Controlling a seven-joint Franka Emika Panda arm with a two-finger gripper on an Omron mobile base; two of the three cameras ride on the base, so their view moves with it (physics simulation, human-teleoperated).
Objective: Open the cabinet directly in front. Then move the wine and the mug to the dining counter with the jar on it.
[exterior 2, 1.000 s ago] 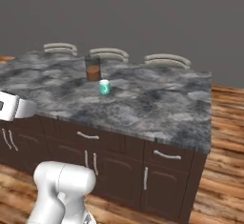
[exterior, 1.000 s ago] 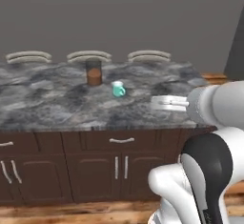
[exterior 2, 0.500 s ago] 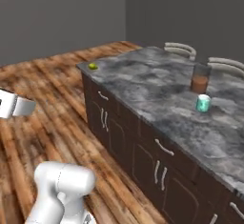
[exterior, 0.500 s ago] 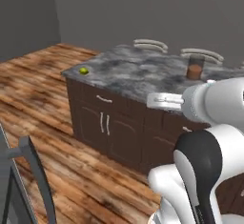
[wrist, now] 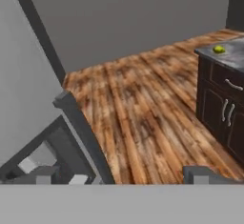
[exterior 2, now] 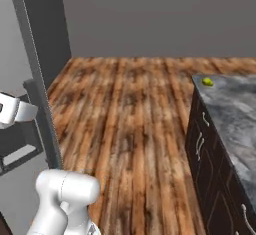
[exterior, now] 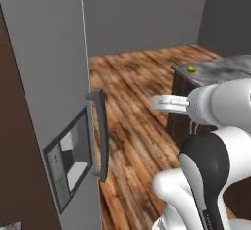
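Note:
My gripper (exterior: 164,103) hangs in mid-air over the wooden floor, reaching left from the white arm. It holds nothing. In the hand view its two dark fingertips (wrist: 43,175) stand far apart at the bottom, so the gripper (wrist: 121,178) is open. One corner of the grey marbled dining counter (exterior: 225,70) (exterior 2: 235,111) (wrist: 231,54) shows on the right, over dark brown fronts. The cabinet, the wine, the mug and the jar are out of view.
A tall grey appliance (exterior: 44,77) with a dark vertical handle (exterior: 100,136) (wrist: 83,132) and a dispenser panel (exterior: 68,163) stands close on the left. A small yellow-green fruit (exterior: 191,69) (exterior 2: 207,82) (wrist: 219,49) lies on the counter corner. Brown plank floor (exterior 2: 130,114) stretches between them.
The whole picture has swung left as the base turned. The counter with jar and mug slid off to the right and the grey appliance came in on the left. The gripper stays empty.

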